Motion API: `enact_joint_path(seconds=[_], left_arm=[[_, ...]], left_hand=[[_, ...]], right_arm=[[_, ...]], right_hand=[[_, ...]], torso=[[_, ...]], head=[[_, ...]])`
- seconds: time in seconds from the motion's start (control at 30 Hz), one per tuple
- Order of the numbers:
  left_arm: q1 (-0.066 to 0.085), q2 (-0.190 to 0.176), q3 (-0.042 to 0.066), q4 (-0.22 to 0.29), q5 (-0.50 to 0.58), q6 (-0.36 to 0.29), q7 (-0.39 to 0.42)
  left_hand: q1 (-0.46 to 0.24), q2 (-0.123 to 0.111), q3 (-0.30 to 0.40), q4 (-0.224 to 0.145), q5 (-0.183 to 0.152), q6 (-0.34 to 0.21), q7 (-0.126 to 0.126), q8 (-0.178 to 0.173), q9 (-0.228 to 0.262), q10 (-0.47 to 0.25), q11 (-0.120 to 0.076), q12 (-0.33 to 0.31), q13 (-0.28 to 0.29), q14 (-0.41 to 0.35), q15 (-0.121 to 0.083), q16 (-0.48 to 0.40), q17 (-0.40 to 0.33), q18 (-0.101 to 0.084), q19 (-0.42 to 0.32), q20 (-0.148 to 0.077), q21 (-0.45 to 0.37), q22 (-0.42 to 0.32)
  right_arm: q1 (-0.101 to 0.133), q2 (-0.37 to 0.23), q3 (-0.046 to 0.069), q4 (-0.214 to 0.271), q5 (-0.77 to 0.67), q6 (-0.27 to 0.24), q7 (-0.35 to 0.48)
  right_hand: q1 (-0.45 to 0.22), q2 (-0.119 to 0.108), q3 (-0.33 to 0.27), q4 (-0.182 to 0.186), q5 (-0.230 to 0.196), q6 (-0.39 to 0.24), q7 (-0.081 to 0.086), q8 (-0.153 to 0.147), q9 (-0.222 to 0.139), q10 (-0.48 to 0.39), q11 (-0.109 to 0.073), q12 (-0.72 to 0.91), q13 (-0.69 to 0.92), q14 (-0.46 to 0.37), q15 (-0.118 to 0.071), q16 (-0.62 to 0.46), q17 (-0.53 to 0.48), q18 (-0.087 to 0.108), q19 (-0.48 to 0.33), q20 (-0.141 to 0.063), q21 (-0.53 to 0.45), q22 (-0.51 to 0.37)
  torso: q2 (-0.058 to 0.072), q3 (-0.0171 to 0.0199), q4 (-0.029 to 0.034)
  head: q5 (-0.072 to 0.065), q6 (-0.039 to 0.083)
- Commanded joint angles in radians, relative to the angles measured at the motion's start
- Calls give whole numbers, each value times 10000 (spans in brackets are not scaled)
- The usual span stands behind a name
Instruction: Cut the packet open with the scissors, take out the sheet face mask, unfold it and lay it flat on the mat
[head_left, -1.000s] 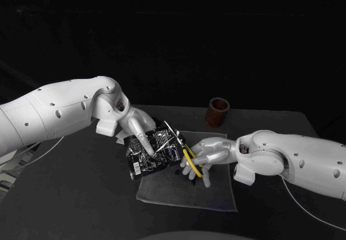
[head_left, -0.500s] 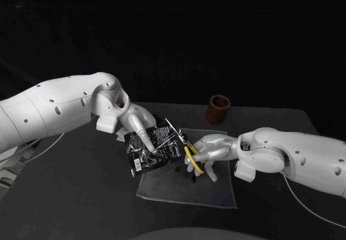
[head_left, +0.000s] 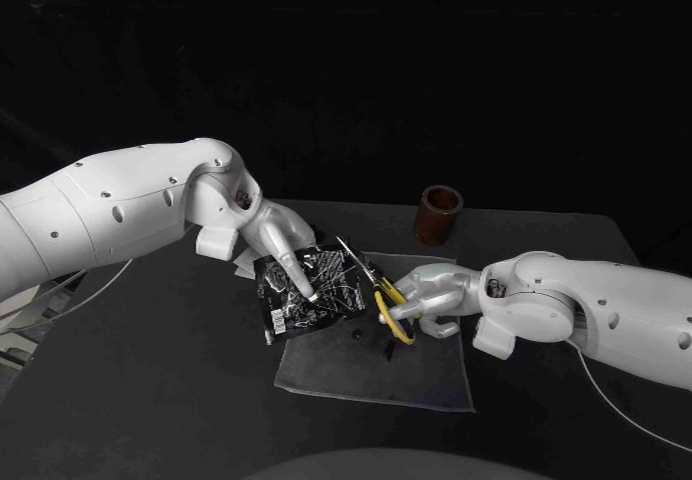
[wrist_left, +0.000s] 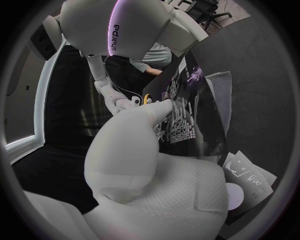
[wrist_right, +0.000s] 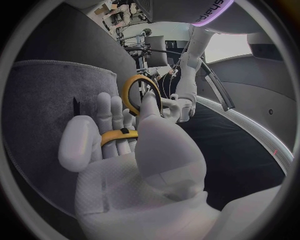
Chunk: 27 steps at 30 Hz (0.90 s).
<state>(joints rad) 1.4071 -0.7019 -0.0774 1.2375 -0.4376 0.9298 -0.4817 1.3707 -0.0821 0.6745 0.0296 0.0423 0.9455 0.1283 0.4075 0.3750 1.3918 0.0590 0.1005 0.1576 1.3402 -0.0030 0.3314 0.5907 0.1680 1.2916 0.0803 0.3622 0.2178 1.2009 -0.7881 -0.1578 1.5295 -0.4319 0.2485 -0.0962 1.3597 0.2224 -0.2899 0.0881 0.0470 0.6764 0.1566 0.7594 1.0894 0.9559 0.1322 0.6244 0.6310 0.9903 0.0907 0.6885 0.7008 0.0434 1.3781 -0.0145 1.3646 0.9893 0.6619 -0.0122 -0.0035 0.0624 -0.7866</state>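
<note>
1. Packet (head_left: 315, 295): black and glossy, crinkled, with pale print. It is held tilted over the far left part of the mat. Its printed face shows in the left wrist view (wrist_left: 187, 112). Whether any edge is cut open cannot be told.
2. Left hand (head_left: 281, 252): grips the packet from its upper edge, with one finger lying down the printed face. The underside of the grip is hidden behind the packet.
3. Scissors (head_left: 389, 312): the yellow handle loops sit just beside the packet's right edge. The blades are pale and thin and easy to make out against the foil.
4. Right hand (head_left: 428, 295): holds the scissors, with its fingers passed through the yellow loops (wrist_right: 115, 136).
5. Mat (head_left: 389, 375): grey, lying flat on the black table (head_left: 144, 380) beneath both hands.
6. Brown cylinder (head_left: 438, 215): upright, beyond the mat's far edge and apart from it.
</note>
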Motion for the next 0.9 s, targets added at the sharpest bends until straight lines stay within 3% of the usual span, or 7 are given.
enact_joint_path(seconds=[0.03, 0.07, 0.1, 0.17, 0.3, 0.6, 0.9], left_arm=[[-22, -33, -30, 20, -184, 1964, -46], [-22, -37, -30, 19, -191, 1955, -40], [-22, -42, -30, 19, -196, 1947, -35], [-22, -51, -30, 19, -203, 1932, -29], [-22, -62, -30, 21, -214, 1908, -21], [-22, -73, -30, 22, -274, 1858, 28], [-22, -102, -30, 31, -341, 1717, 129]], left_hand=[[-36, 78, 46, -81, 60, 59, 6, 63, 1844, 47, -57, 61, -9, -19, -55, -35, 12, 107, 11, -37, 21, 10], [-36, 78, 46, -81, 60, 59, 6, 63, 1844, 47, -57, 61, -9, -19, -55, -35, 12, 107, 11, -37, 21, 10], [-36, 78, 46, -81, 60, 59, 6, 63, 1844, 47, -57, 61, -9, -19, -55, -35, 12, 107, 11, -37, 21, 10], [-36, 78, 46, -81, 60, 59, 6, 63, 1844, 47, -57, 61, -9, -19, -55, -35, 12, 107, 11, -37, 21, 10], [-36, 78, 46, -81, 60, 59, 6, 63, 1844, 47, -57, 61, -9, -19, -55, -35, 12, 107, 11, -37, 21, 10], [-42, 76, 51, -82, 60, 61, 6, 53, 1856, 46, -57, 60, -4, -19, -54, -40, 22, 107, 5, -37, 25, 14], [-48, 76, 54, -80, 60, 63, 6, 46, 1864, 44, -56, 59, -1, -20, -53, -44, 28, 106, 1, -36, 27, 16]], right_arm=[[35, -119, 41, -56, 82, -876, -169], [35, -139, 41, -44, 149, -928, -189], [35, -157, 41, -32, 190, -955, -207], [35, -187, 41, -10, 256, -991, -232], [35, -230, 41, 45, 348, -1009, -258], [35, -252, 41, 130, 493, -660, -265], [34, -311, 41, 102, 720, -488, -14]], right_hand=[[-1087, 729, 2969, 2028, 13, 5166, -2016, 4071, 866, 5509, -2328, 2862, 347, 3860, -2214, 45, 154, 471, 20, -44, 95, 174], [-1697, 786, 3312, 2064, 38, 6001, -2046, 5145, 1908, 5533, -2355, 3243, 795, 3852, -2228, 46, 252, 470, 5, -58, 127, 216], [-2902, 744, 4178, 2018, 35, 6391, -2073, 5889, 2696, 5454, -2390, 3576, 1167, 3824, -2243, 1, 443, 482, -65, -78, 143, 214], [-3485, 716, 4595, 2027, 22, 6892, -2093, 6441, 3242, 5405, -2384, 3922, 1630, 3783, -2241, -71, 576, 507, -167, -71, 91, 68], [-4236, 699, 5165, 2036, 63, 7699, -2112, 7147, 3910, 5389, -2393, 4464, 2383, 3792, -2238, -155, 751, 512, -204, -59, 97, 94], [-5082, 697, 5451, 2062, 27, 7727, -2148, 7175, 3997, 5444, -2436, 5031, 3161, 4013, -2287, 290, 1426, 438, -30, -104, 319, 622], [-5195, 648, 5545, 1982, 46, 7570, -2144, 7053, 3910, 5384, -2430, 4865, 2954, 3964, -2280, 145, 1384, 453, -85, -102, 288, 537]], torso=[[-2, -3, 0], [-2, -3, 0], [-2, -5, 1], [1, -1, 1], [4, -4, -4], [0, -3, 8], [0, -5, 1]], head=[[0, -5], [0, -5], [3, -2], [12, -8], [18, -6], [11, 22], [-14, 101]])
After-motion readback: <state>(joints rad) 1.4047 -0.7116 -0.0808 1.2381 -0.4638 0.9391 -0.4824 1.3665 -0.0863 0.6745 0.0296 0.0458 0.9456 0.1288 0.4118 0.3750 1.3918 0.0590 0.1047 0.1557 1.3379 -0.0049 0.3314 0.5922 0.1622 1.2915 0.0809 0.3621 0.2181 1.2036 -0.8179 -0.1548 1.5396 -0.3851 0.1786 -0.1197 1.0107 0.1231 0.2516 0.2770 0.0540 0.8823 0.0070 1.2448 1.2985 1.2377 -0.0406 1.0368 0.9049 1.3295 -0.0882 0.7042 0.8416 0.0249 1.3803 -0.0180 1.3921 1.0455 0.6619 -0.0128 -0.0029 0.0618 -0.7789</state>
